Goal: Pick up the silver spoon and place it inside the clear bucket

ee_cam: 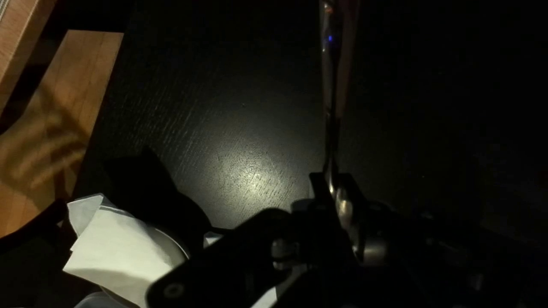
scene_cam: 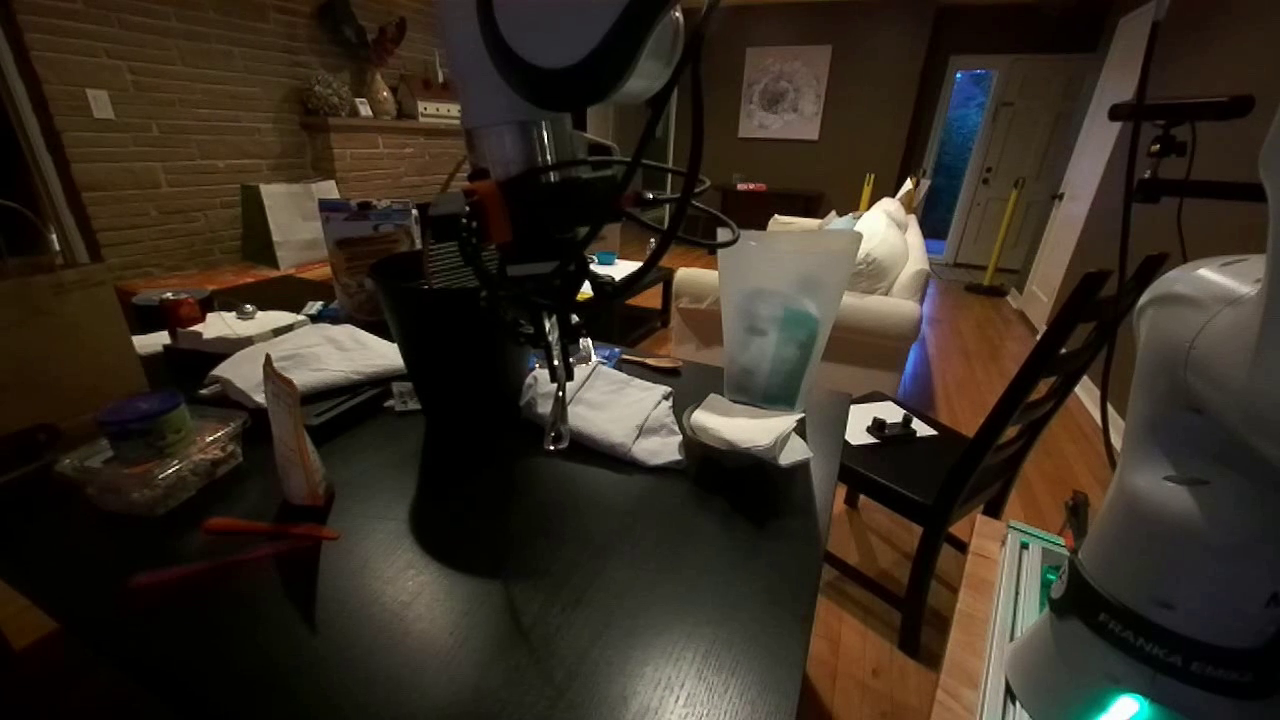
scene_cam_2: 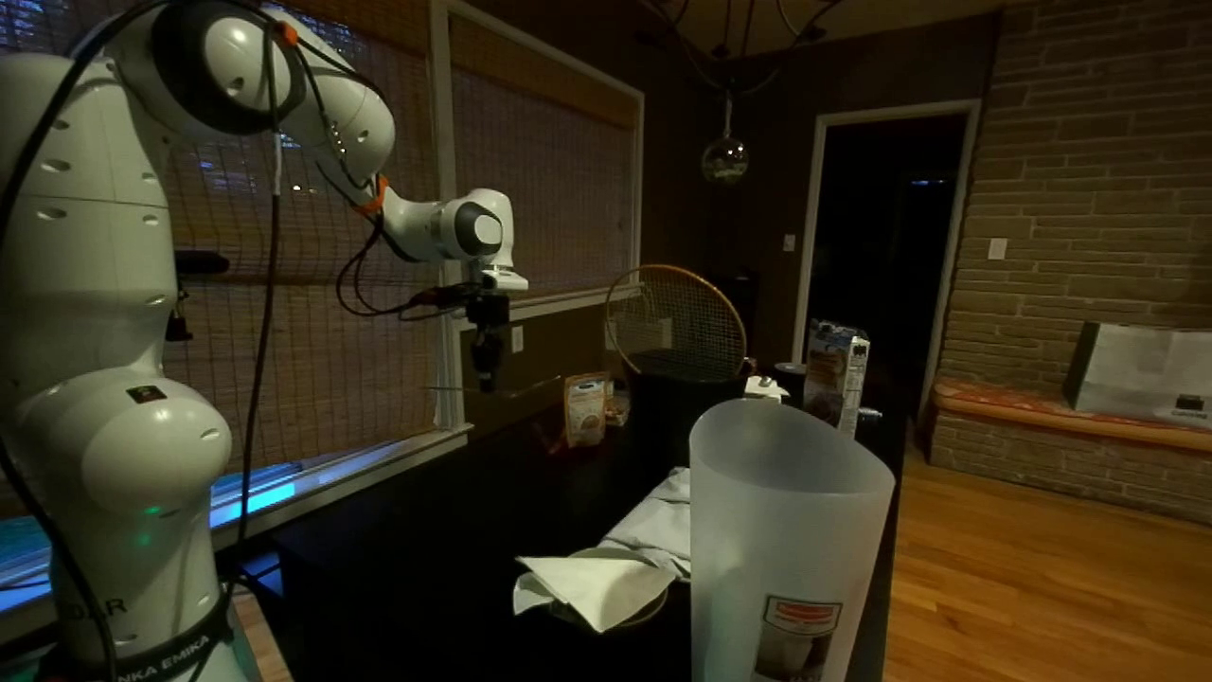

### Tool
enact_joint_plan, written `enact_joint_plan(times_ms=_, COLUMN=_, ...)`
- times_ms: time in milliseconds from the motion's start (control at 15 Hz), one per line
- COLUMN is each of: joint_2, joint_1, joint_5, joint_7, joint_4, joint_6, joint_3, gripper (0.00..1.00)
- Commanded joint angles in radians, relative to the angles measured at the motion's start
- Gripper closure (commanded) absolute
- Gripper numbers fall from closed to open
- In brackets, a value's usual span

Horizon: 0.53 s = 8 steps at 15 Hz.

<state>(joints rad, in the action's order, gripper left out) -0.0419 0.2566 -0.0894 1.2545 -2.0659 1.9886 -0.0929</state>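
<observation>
My gripper (scene_cam: 558,325) is shut on the silver spoon (scene_cam: 556,415), holding it above the dark table. In an exterior view the gripper (scene_cam_2: 487,382) shows the spoon (scene_cam_2: 532,389) as a thin, nearly level line sticking out on both sides of the fingers. In the wrist view the spoon (ee_cam: 336,64) runs up from between the fingertips (ee_cam: 330,182); its part inside the jaws is partly hidden. The clear bucket (scene_cam: 785,310) is frosted and stands upright at the table's edge, apart from the gripper. It is large in the foreground of an exterior view (scene_cam_2: 791,530).
A bowl with a white napkin (scene_cam: 745,425) stands beside the bucket; it shows in the wrist view (ee_cam: 124,252). A white cloth (scene_cam: 620,410) lies near it. A tall black container (scene_cam_2: 677,417) holds a racket (scene_cam_2: 682,317). A pouch (scene_cam: 292,440) and red-handled tool (scene_cam: 270,529) are also on the table.
</observation>
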Motion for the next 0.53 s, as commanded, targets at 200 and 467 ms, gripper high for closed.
enact_joint_plan(times_ms=200, joint_2=0.06, joint_1=-0.119, joint_5=-0.006, joint_7=-0.016, joint_4=-0.032, joint_6=0.039, joint_3=0.035, gripper=0.97)
enact_joint_plan(times_ms=467, joint_2=0.12, joint_1=-0.2, joint_5=-0.142, joint_7=0.043, joint_4=-0.007, joint_6=0.039, joint_3=0.081, gripper=0.97)
